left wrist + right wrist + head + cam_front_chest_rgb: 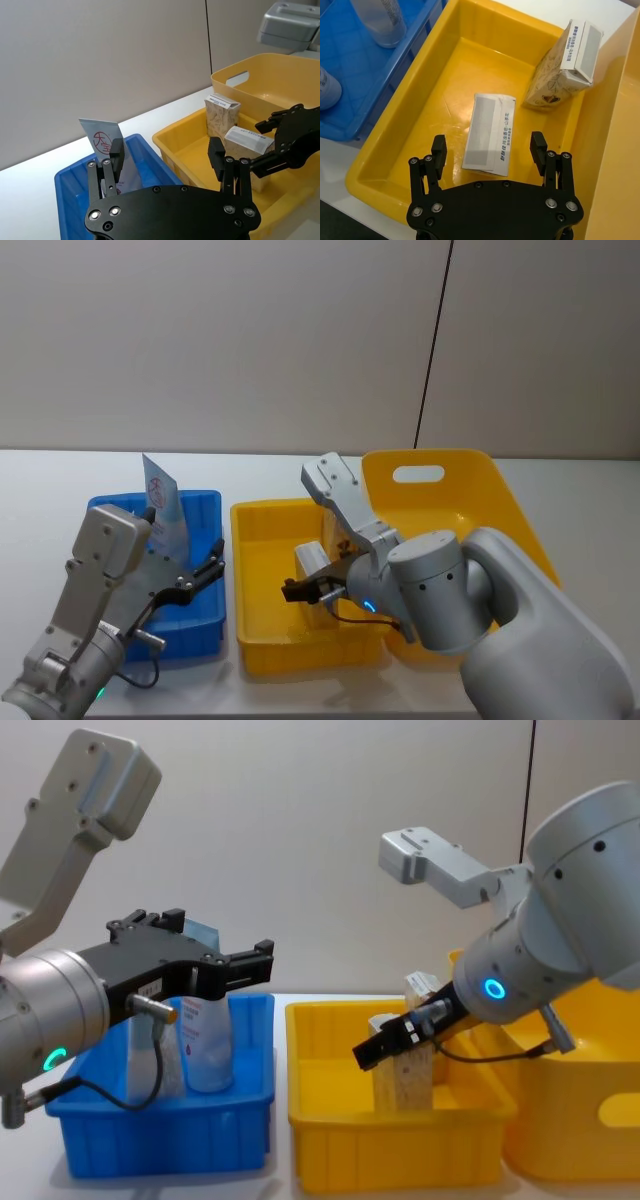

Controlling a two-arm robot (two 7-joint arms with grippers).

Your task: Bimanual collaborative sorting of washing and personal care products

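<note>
Right gripper [488, 149] hangs over the yellow tray [405, 125] with its jaws spread wide. It straddles a standing tan box [490, 131] whose white top faces it, and a second box [563, 67] stands tilted near the tray's wall. Left gripper [166, 152], likewise spread and holding nothing, hovers over the blue tray [70, 180], with the pale-blue tube [102, 136] standing tilted just beside it. I judge two risks here. An off-centre descent on the right could tip the standing box into its neighbour or pinch only a corner. Any sideways move on the left could knock the tilted tube over.
</note>
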